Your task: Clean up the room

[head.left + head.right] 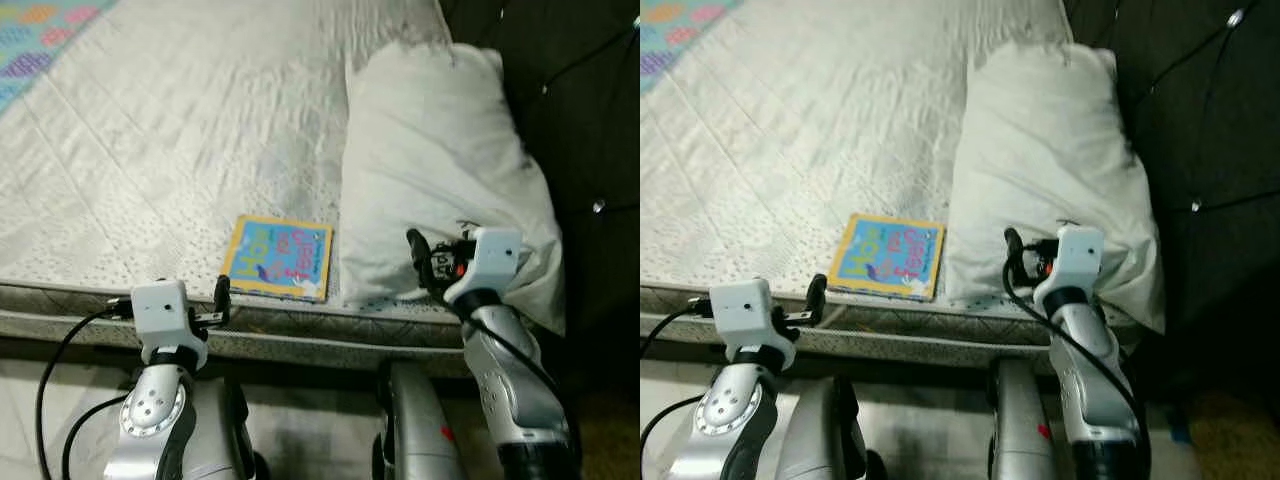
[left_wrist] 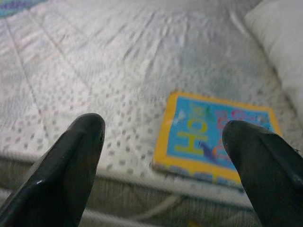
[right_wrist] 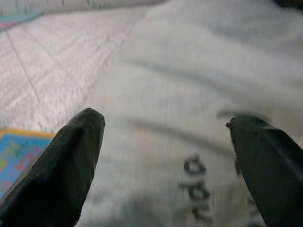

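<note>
On the bed point(image 1: 180, 130), near its front edge, a book point(image 1: 279, 258) lies flat with its yellow border and blue cover facing up, coloured letters across it. Just to the robot's right of the book rests a white pillow point(image 1: 430, 170), long and rumpled, reaching from the front edge up toward the dark headboard point(image 1: 580, 110). Book and pillow sit close, a narrow strip of quilted cover between them. At the far left corner of the bed a patch of a coloured blanket point(image 1: 40, 35) shows.

Left gripper point(image 1: 221, 300) hovers at the mattress edge, just in front of the book's near-left corner and not touching it. From its wrist camera the two black fingers point(image 2: 66, 165) stand spread wide, with the book point(image 2: 215, 137) seen partly between them and toward the right-hand finger, the dotted cover beneath.

Right gripper point(image 1: 418, 255) is held over the pillow's front end, close to its surface. Its wrist camera shows the fingers point(image 3: 66, 165) also spread apart, nothing between them, with the pillow point(image 3: 189, 94) close below; dark printed letters on the fabric are too blurred to read. A sliver of the book's corner point(image 3: 16, 149) appears beside one finger.

Below the bed edge the robot's silver arms and body are seen, with black cables looping from the left wrist
</note>
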